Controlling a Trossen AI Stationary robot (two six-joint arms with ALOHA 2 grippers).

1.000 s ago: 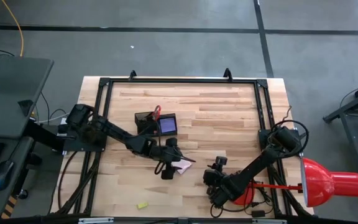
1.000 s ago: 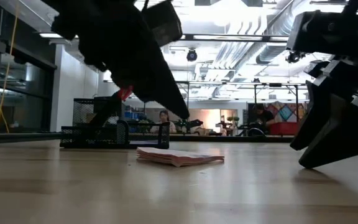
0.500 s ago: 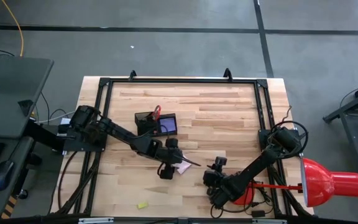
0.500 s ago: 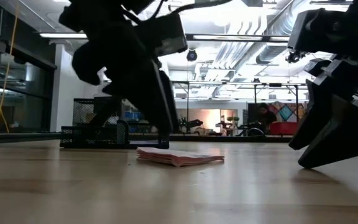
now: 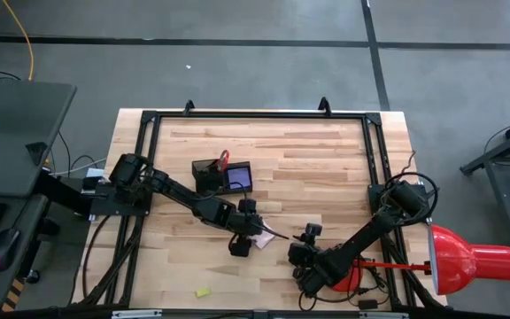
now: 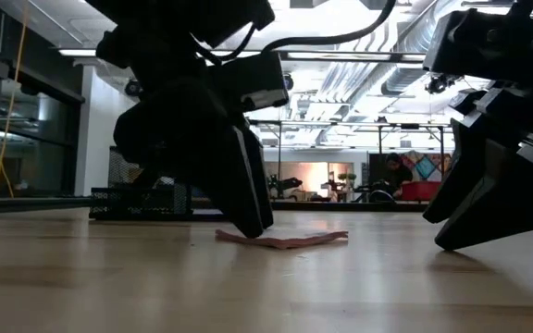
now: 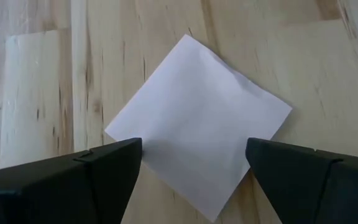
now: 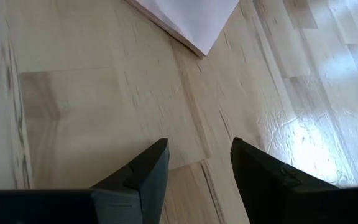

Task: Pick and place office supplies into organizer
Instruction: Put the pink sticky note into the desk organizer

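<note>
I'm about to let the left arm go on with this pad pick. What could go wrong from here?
1. The pink pad lies flat and thin on the table, cornerwise between the open left gripper fingers; they may scrape wood or lift only the top sheets.
2. The right gripper, open, waits just beside the pad; a pushed pad could slide against it.

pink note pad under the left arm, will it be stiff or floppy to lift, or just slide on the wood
The pink note pad lies very flat, with one edge curling up, so it probably bends. It looks thin and light, so a nudge could slide it on the smooth table. The open left end effector straddles it, so pinching its low edges may prove tricky.
</note>
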